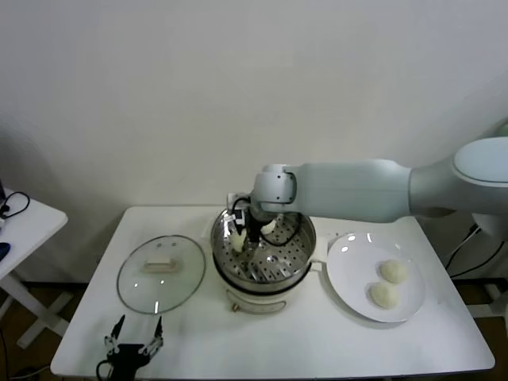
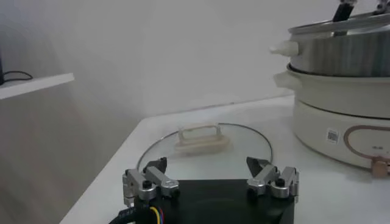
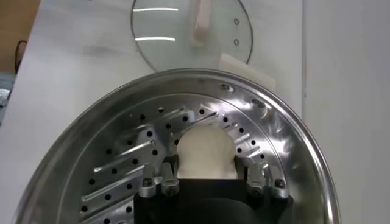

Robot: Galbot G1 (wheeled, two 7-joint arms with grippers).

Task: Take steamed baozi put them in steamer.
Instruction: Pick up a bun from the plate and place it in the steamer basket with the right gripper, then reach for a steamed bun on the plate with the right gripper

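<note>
The right gripper point(image 1: 252, 236) reaches down inside the steamer point(image 1: 295, 262), its fingers pinching one baozi point(image 3: 206, 152) just over the perforated floor; the arm hides much of the far rim. A second bun point(image 1: 269, 228) shows beside the fingers, half covered. Two more baozi point(image 1: 393, 271) lie on the plate point(image 1: 349, 286), right of the steamer. The glass lid point(image 1: 161, 274) lies flat left of the steamer. The left gripper point(image 1: 133, 340) rests near the table point(image 1: 317, 341) edge before the lid, fingers spread, cut off below. The table is white, the wall behind plain. A small label on the pot base point(image 2: 341, 131) is too small to read.
</note>
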